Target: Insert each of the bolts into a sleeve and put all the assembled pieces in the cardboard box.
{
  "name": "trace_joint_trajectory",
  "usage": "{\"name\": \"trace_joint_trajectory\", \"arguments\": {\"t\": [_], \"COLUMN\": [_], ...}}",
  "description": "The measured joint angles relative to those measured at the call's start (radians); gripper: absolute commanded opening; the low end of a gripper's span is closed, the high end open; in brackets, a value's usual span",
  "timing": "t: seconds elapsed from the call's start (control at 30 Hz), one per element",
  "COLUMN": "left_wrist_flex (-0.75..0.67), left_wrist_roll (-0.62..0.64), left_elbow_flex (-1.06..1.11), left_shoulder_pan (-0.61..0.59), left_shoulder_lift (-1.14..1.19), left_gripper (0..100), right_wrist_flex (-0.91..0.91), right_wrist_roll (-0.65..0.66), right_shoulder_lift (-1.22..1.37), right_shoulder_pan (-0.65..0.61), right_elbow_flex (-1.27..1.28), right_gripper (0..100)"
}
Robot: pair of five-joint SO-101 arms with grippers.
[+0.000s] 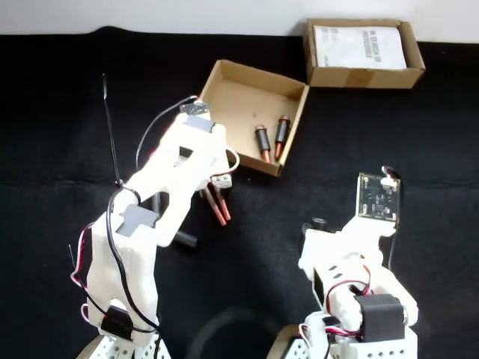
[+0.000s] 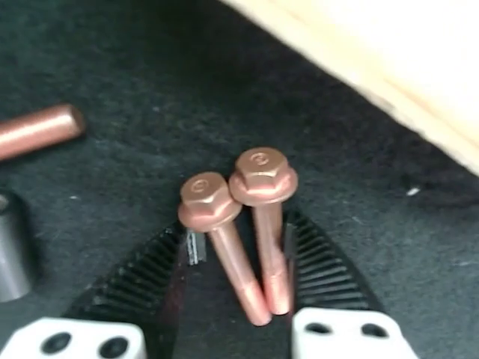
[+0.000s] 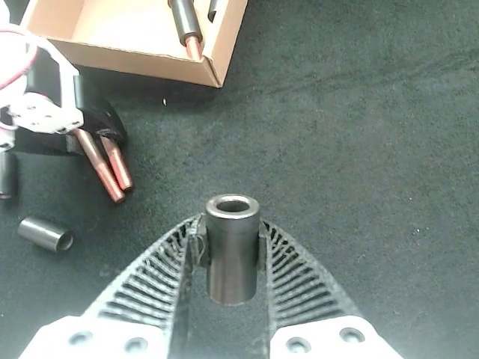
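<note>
Two copper bolts (image 2: pixel 258 224) lie side by side on the black mat, just outside the open cardboard box (image 1: pixel 224 82). My left gripper (image 2: pixel 236 228) is open, its black fingers (image 2: pixel 318 262) close on either side of both bolts; one finger touches a shaft. My right gripper (image 3: pixel 232 235) is shut on a dark sleeve (image 3: pixel 232 250), held with its bore facing the camera, above the mat in front of the box. Two assembled pieces (image 1: pixel 271 139) lie inside the box. From above, the bolts (image 1: pixel 219 206) stick out under the left gripper (image 1: pixel 217 187).
A loose sleeve (image 3: pixel 45 233) lies on the mat near the left arm, and another sleeve (image 2: pixel 11 254) stands close by. A third copper shaft (image 2: pixel 41 129) lies beside it. A second box (image 1: pixel 364 54) holding a printed sheet sits at the back right.
</note>
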Motion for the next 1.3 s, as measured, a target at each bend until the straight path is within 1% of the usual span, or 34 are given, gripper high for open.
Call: {"name": "trace_joint_trajectory", "arguments": {"t": [0.07, 0.53, 0.6, 0.63, 0.7, 0.8, 0.9, 0.97, 1.1, 1.3], "left_wrist_flex": [-0.002, -0.005, 0.025, 0.060, 0.141, 0.270, 0.348, 0.368, 0.379, 0.379], "left_wrist_roll": [0.000, 0.000, -0.002, -0.005, -0.005, -0.003, -0.002, -0.002, -0.002, -0.002], "left_elbow_flex": [-0.002, -0.002, -0.021, -0.031, -0.069, -0.146, -0.212, -0.227, -0.226, -0.135], "left_shoulder_pan": [0.003, 0.005, 0.005, 0.008, 0.015, 0.015, 0.015, 0.017, 0.017, 0.015], "left_shoulder_lift": [0.003, 0.005, 0.002, -0.006, -0.012, -0.015, -0.061, -0.083, -0.084, -0.084], "left_gripper": [1, 1, 1, 2, 8, 21, 31, 33, 33, 33], "right_wrist_flex": [0.000, 0.000, 0.000, 0.000, 0.000, -0.006, -0.018, -0.020, -0.020, -0.020], "right_wrist_roll": [0.000, 0.000, 0.009, 0.020, 0.031, 0.034, 0.034, 0.034, 0.034, 0.034], "right_shoulder_lift": [0.000, 0.000, 0.000, 0.000, 0.000, 0.000, 0.000, 0.000, 0.000, 0.000], "right_shoulder_pan": [0.000, 0.000, 0.000, 0.000, 0.000, 0.000, 0.000, 0.000, 0.000, 0.000], "right_elbow_flex": [0.000, 0.000, 0.000, 0.002, 0.006, 0.017, 0.017, 0.017, 0.017, 0.017], "right_gripper": [0.6, 0.6, 0.6, 0.6, 0.6, 0.6, 0.6, 0.6, 0.6, 0.6]}}
